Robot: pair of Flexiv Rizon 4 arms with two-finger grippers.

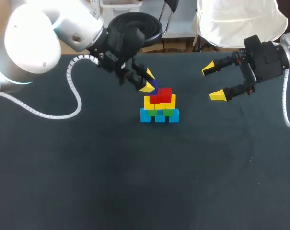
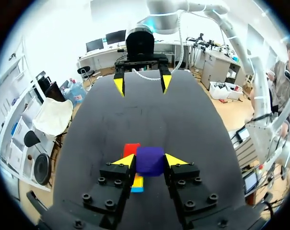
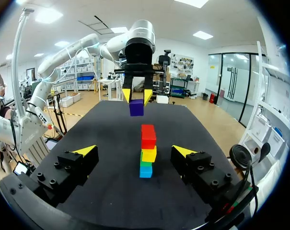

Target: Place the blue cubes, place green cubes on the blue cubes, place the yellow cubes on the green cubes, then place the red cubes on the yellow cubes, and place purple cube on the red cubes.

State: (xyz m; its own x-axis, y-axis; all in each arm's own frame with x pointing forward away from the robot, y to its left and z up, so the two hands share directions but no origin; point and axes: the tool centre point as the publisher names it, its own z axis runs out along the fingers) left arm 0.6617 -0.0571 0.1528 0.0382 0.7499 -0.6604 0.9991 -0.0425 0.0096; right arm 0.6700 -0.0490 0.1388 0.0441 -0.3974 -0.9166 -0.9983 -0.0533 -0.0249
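Tabletop (image 1: 87, 182): dark, matte, flat. Over its middle, left gripper (image 1: 148, 80) pinches a small purple cube (image 2: 149, 160) between both yellow tips. The cube hangs just above and beside the stack, apart from it. Stack at mid-table: blue cubes (image 1: 159, 115) at base, green cubes (image 1: 169, 112) on them, then yellow cubes (image 1: 159, 101), with red cubes (image 1: 160, 95) on top. Right gripper (image 1: 213, 82): fingers spread wide, holding nothing, well apart from the stack.
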